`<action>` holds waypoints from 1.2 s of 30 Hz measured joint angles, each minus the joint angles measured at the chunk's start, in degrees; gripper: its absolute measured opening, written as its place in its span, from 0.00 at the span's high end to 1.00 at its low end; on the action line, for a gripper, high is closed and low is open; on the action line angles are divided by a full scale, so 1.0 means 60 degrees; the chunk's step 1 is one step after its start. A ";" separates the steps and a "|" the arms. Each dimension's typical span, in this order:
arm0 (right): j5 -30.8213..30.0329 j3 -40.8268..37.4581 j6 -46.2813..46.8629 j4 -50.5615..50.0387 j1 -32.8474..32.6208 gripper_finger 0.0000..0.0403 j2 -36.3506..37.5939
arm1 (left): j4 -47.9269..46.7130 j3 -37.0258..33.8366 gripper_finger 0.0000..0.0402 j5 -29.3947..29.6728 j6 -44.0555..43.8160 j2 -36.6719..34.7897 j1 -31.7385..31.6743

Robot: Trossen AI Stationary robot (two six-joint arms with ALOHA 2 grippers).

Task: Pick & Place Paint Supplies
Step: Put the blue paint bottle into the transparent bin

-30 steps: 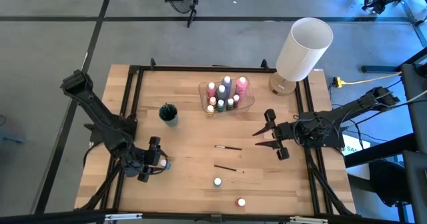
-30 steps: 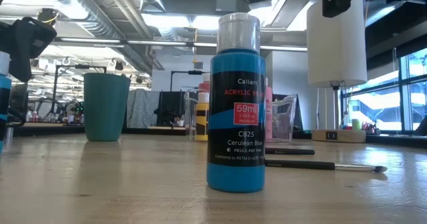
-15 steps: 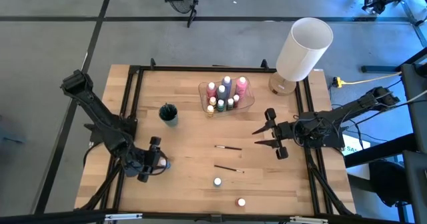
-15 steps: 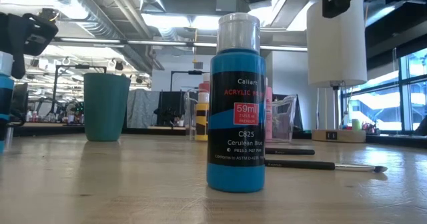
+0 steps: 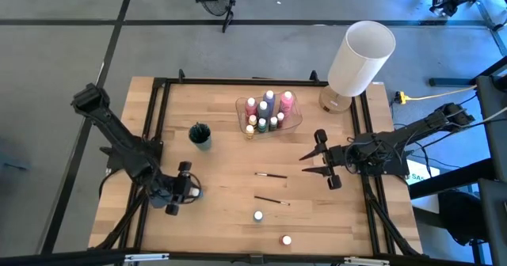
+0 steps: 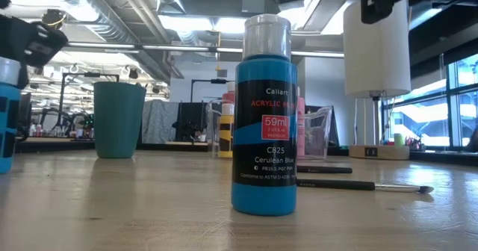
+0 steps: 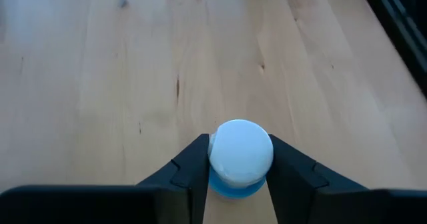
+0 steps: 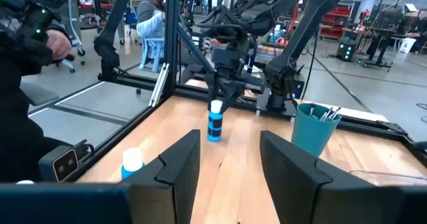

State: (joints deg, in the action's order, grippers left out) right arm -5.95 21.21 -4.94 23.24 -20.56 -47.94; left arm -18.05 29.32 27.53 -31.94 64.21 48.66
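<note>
High view: several bottles point(image 5: 268, 112) are already gathered in a clear tray point(image 5: 295, 122); two paintbrushes point(image 5: 271, 175) and loose bottles remain on the wooden bench point(image 5: 222, 171). The right gripper point(image 5: 310, 165) waits, fingers apart.

Left wrist view: the left gripper point(image 7: 237, 177) is clamped on a blue bottle point(image 7: 240, 156).
</note>
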 joint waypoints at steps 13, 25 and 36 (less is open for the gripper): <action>0.0603 0.0000 0.0240 -0.0194 -0.0026 0.61 0.0000 | 0.0157 0.0123 0.71 -0.0475 -0.0203 0.0020 -0.0408; 0.0097 0.0000 0.1962 0.0012 -0.0022 0.57 0.0000 | -0.0225 0.0605 0.71 -0.0260 -0.0051 0.0020 -0.0408; -0.1575 0.0000 0.1661 0.0298 0.0060 0.21 -0.0650 | -0.1690 0.2017 0.71 -0.0101 -0.0239 0.0020 -0.1387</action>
State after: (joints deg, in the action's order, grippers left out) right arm -15.40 21.21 5.02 25.03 -20.20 -51.85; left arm -28.19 41.42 26.93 -33.37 64.34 40.34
